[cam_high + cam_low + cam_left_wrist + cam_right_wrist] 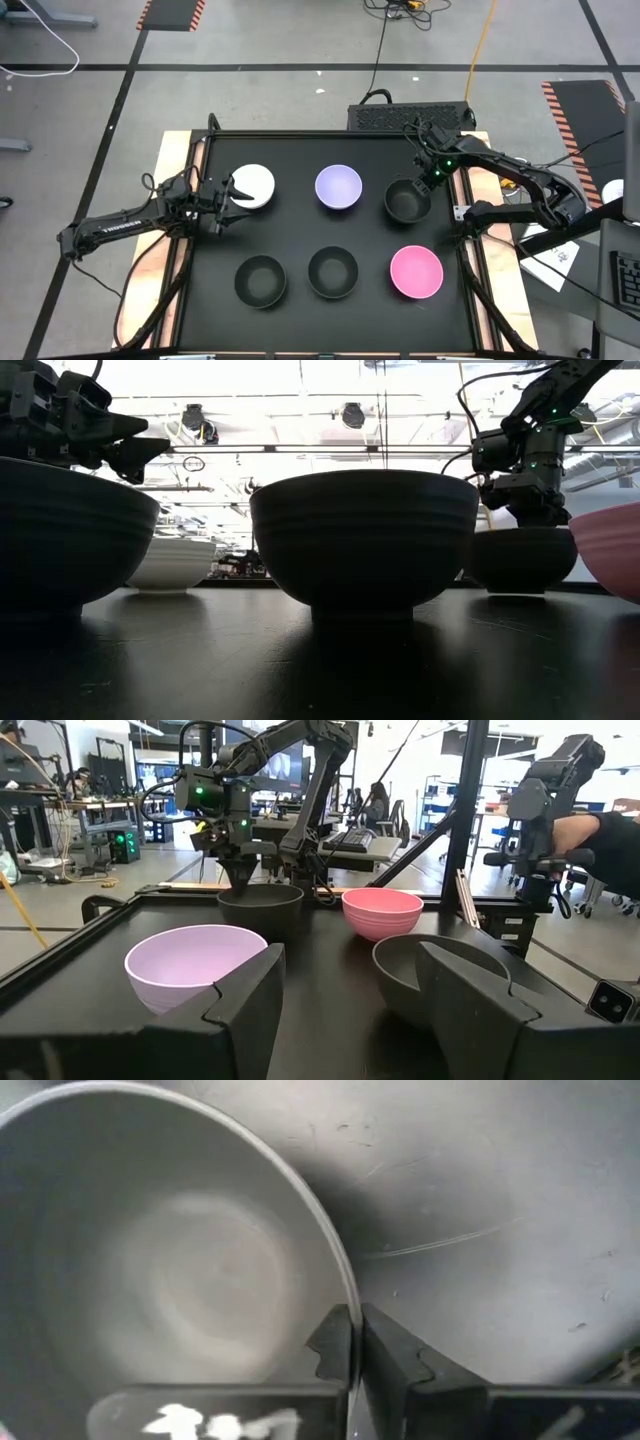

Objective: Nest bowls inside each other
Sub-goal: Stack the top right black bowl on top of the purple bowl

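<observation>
Six bowls stand on their feet on the black table. The white bowl (252,186), the lavender bowl (338,187) and a black bowl (405,202) form the far row. Two black bowls (260,280) (332,272) and the pink bowl (416,272) form the near row. My right gripper (431,179) is shut on the far-row black bowl (150,1280). My left gripper (230,193) is open and level. It hovers above the white bowl's left side (170,565) with nothing between its fingers (250,995). My right gripper pinches the rim (350,1305) of the far-row black bowl on the bowl's far right side, one finger inside the bowl and one outside. The fingers come steeply from above, pointing down. The bowl (520,560) stands upright with its foot on the table.
A raised frame (300,133) borders the black table top. A black box (410,117) with cables sits just past the far edge, and papers (550,255) lie off to the right. Beyond the table a person's arm (600,840) shows beside a stand.
</observation>
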Motion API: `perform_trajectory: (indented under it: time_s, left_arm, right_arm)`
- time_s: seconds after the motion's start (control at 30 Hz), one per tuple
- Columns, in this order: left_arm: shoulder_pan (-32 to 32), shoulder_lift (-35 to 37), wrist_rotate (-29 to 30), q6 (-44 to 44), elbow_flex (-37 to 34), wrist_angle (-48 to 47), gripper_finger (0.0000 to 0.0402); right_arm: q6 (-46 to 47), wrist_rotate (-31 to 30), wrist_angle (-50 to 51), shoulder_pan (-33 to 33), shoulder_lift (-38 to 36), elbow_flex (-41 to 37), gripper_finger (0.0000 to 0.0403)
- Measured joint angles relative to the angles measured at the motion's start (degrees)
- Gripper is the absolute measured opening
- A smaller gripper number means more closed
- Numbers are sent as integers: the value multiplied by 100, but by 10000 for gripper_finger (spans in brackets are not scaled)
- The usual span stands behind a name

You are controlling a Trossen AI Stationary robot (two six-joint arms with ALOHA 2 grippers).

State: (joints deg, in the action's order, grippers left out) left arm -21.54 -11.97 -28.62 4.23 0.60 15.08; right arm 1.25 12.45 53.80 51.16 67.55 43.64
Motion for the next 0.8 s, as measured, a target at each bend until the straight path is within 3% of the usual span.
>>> perform_trajectory:
  time_s: [0.7,0.8]
  left_arm:
    - [0,-1,2,76,0,-31,230]
    - [0,1,0,76,0,-31,230]
  right_arm:
    - [-134,-174,-106,-98,2,266,1]
    - [-305,223,-453,-283,-19,374,1]
